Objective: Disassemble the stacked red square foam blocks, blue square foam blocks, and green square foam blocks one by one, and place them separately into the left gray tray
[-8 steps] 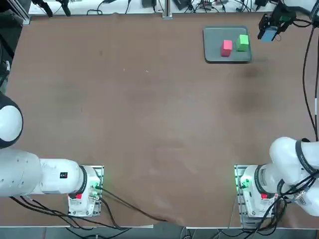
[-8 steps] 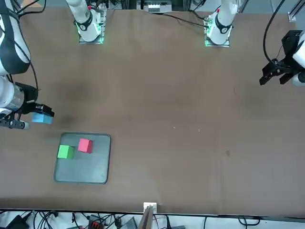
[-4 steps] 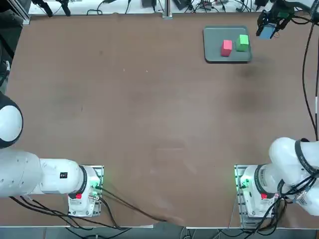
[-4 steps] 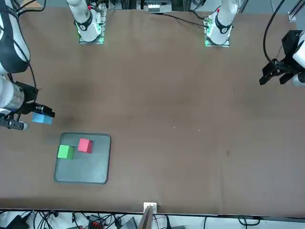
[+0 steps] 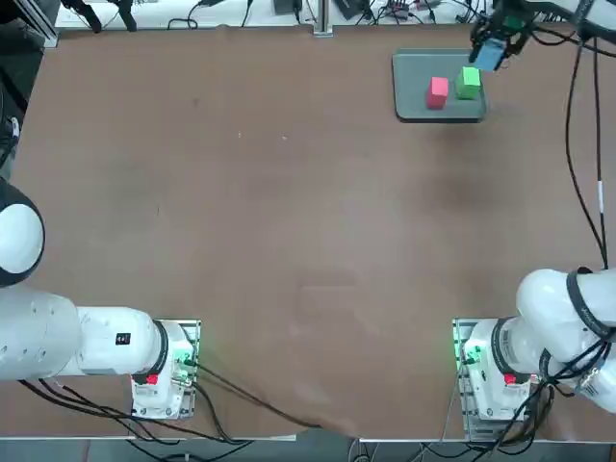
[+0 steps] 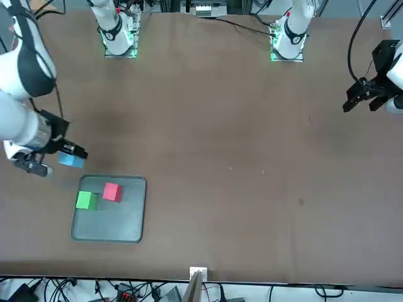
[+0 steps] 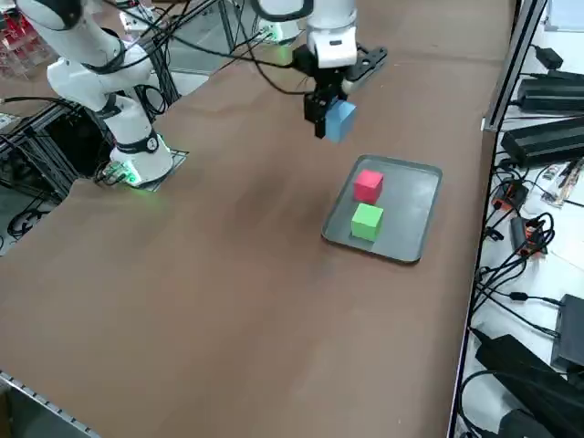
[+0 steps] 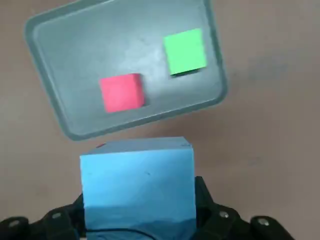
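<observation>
Blue square foam block (image 8: 137, 185) sits clamped between the fingers of the right gripper (image 7: 321, 117), carried in the air just outside the left gray tray (image 5: 416, 103), near the tray's edge on the side nearer the robot. In the wrist view the cube fills the foreground, with the tray beyond it and not yet beneath it.

To finish this step well, the gripper should carry on until the cube hangs fully over bare tray floor. The red square foam block (image 5: 438, 90) and the green square foam block (image 5: 469, 82) already lie in the tray, apart from each other, in the half nearer the gripper. The clear half lies beyond them, so the carry should pass above them at height. A descent only once past both cubes looks safest. Since the blocks are to lie separately, the blue one should touch neither. Foam is light and may cling to a pad, so I would lower it to the floor before letting go, then lift straight up.

Compared with a second ago, the gripper and cube have swung closer to the tray in both the top and front views. The red and green cubes lie where they were.
</observation>
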You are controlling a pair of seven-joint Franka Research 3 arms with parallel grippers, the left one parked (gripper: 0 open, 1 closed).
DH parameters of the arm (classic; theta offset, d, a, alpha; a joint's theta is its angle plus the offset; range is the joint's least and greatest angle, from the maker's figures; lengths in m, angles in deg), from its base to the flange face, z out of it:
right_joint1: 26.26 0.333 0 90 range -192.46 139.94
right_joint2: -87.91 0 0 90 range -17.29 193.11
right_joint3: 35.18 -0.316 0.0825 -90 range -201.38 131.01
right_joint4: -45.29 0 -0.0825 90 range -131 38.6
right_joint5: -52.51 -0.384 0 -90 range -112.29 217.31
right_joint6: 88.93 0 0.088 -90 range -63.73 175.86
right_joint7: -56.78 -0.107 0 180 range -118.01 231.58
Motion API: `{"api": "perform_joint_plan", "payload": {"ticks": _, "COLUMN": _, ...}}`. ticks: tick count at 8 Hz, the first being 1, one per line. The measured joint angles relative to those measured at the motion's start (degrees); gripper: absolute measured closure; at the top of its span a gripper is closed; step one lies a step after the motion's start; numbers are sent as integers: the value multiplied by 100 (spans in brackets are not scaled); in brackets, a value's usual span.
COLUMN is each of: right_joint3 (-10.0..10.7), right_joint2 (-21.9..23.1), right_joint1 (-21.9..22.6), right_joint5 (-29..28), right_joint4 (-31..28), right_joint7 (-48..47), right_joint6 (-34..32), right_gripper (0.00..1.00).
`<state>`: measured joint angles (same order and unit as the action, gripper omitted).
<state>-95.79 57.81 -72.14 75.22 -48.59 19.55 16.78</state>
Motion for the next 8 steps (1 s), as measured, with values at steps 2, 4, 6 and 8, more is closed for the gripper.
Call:
{"api": "perform_joint_plan", "payload": {"ticks": 2, "right_joint3": 194, "right_joint2": -311, "right_joint1": 560, "right_joint5": 6, "right_joint4": 283, "right_joint7": -460, "right_joint6": 70, "right_gripper": 20}}
{"api": "perform_joint_plan", "payload": {"ticks": 4, "right_joint3": 1006, "right_joint2": -548, "right_joint1": 1547, "right_joint5": 7, "right_joint4": 552, "right_joint7": -651, "right_joint6": 536, "right_gripper": 21}}
{"api": "perform_joint_plan", "payload": {"ticks": 6, "right_joint3": 2285, "right_joint2": -768, "right_joint1": 2891, "right_joint5": 8, "right_joint4": 630, "right_joint7": -814, "right_joint6": 1264, "right_gripper": 21}}
{"api": "perform_joint_plan", "payload": {"ticks": 8, "right_joint3": 2995, "right_joint2": -1053, "right_joint1": 3696, "right_joint5": 17, "right_joint4": 655, "right_joint7": -1005, "right_joint6": 1706, "right_gripper": 21}}
